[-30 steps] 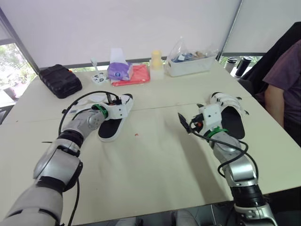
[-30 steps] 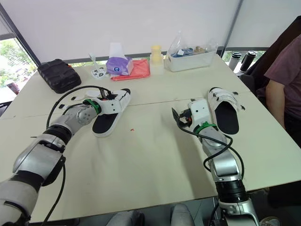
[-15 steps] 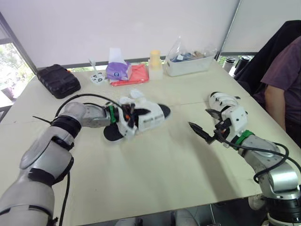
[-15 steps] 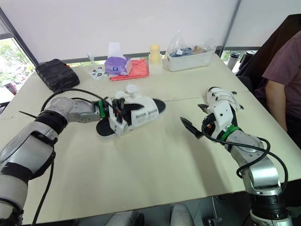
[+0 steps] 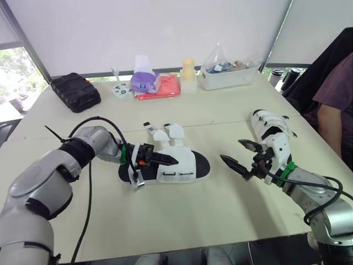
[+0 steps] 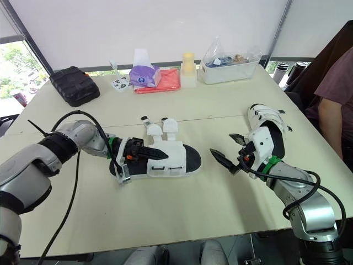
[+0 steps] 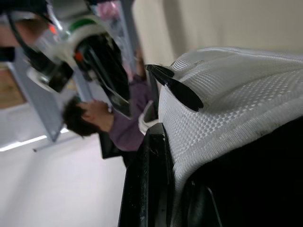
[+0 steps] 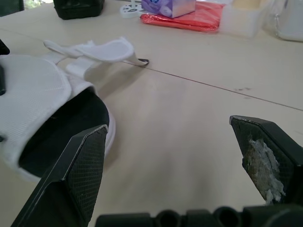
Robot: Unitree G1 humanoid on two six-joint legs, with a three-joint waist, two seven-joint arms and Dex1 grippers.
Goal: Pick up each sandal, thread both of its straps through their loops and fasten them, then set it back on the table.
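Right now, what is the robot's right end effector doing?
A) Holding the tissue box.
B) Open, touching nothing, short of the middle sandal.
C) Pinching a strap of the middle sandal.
B: the right end effector is spread open and sits apart from the middle sandal, with a clear gap between them.

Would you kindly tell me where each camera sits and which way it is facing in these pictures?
Head, both eyes: forward and down over the table; left arm and right arm show, left pincer gripping a sandal, right pincer open.
Left wrist: along its fingers, over the sandal's white upper, towards the right pincer.
Right wrist: along its fingers, across the table towards that sandal.
Shared: all show the held sandal.
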